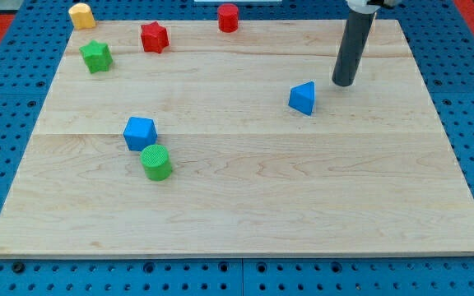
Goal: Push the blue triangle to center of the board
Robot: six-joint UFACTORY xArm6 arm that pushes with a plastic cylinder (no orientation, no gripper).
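Now, blue triangle (303, 98): we see its apex pointing to the view's top, no clear long axis, sitting just lower-left of my tip (344, 84) on the surface (245, 197).
Jaws: we have none, only a rod; my tip is apart from the triangle, holding nothing.

A pale wooden table (245, 205) carries seven blocks: a yellow block (81, 15), green star (96, 56), red star (154, 37) and red cylinder (228, 17) along the view's top, a blue triangle (303, 98) right of centre, and a blue cube (139, 132) touching a green cylinder (156, 162) at left.
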